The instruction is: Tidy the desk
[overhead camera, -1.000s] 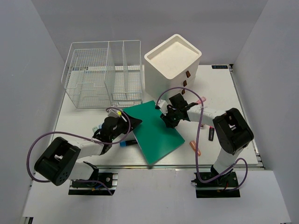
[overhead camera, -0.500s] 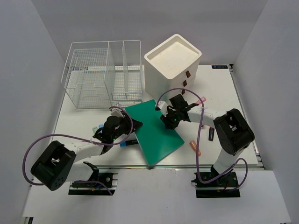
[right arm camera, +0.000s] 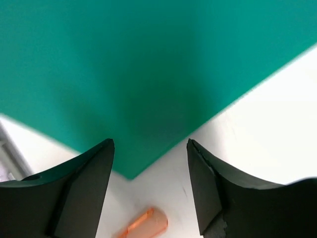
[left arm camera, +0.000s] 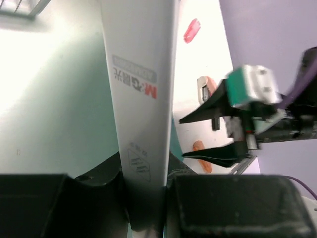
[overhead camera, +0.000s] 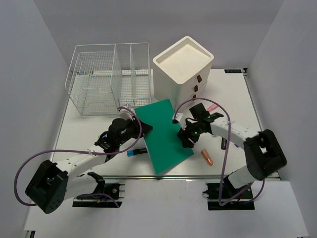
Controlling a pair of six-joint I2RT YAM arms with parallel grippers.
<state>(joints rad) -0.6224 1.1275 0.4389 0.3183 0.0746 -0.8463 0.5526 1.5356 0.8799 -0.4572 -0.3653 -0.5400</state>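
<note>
A green notebook [overhead camera: 163,136] lies tilted on the white desk [overhead camera: 233,94], its left edge raised. My left gripper [overhead camera: 139,130] is shut on that edge; in the left wrist view the notebook's white printed side [left arm camera: 141,99] runs up from between the jaws of the left gripper [left arm camera: 143,181]. My right gripper [overhead camera: 187,138] hovers open over the notebook's right corner, holding nothing. In the right wrist view the right gripper [right arm camera: 149,146] frames the green notebook [right arm camera: 148,64] corner, bare desk and an orange cap [right arm camera: 143,225].
A wire basket [overhead camera: 109,79] stands at the back left, a white drawer box [overhead camera: 183,64] behind the notebook. A blue-tipped marker [overhead camera: 134,151] lies near the left arm. An orange cap [overhead camera: 207,157], a black item [overhead camera: 223,144] and a pink item [overhead camera: 213,105] lie to the right.
The left gripper shut on the notebook's left edge and pushed it up and back. The right gripper opened, let go of the notebook and moved right and nearer.
</note>
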